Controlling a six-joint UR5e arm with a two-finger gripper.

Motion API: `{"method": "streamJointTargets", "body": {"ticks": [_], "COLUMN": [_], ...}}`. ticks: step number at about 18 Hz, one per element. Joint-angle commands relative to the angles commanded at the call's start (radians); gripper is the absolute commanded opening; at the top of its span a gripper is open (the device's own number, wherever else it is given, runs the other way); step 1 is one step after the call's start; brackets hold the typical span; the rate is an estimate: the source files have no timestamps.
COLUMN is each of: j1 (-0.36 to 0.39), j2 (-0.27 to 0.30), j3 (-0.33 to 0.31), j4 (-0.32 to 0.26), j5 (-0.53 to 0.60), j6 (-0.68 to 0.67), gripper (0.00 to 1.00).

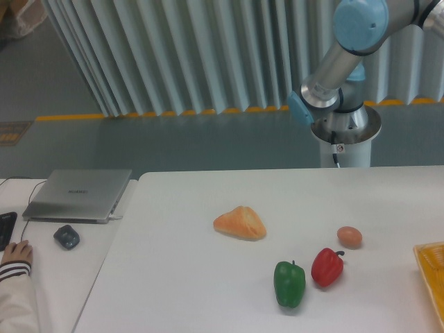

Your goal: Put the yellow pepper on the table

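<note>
The yellow pepper is out of view. The large white table (pixel 180 277) fills the lower right of the camera view. Only the arm's base and elbow links (pixel 333 69) show behind the table at the upper right. They run off the frame's top right corner, so the gripper itself is not in view.
On the table lie a bread roll (pixel 240 224), a green pepper (pixel 289 283), a red pepper (pixel 327 267) and a small orange-brown egg (pixel 349 236). A yellow tray edge (pixel 433 267) pokes in at the right. A laptop (pixel 80 195), mouse (pixel 66 236) and a person's hand (pixel 15 254) are on the left desk.
</note>
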Motion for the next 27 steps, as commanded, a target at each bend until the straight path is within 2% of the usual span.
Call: {"method": "streamJointTargets", "body": {"ticks": [20, 21, 23, 25, 27], "j1": [-0.018, -0.018, -0.018, -0.018, -0.018], "j2": [-0.02, -0.02, -0.017, -0.014, -0.012], "j3": [-0.011, -0.011, -0.015, -0.018, -0.02], "j4": [0.006, 0.005, 0.002, 0.002, -0.001], "j5": [0.003, 0.003, 0.003, 0.003, 0.003], "j6": [-0.008, -0.002, 0.0, 0.0, 0.0], "gripper": [1.0, 0.96, 0.65, 0.58, 0.47]}}
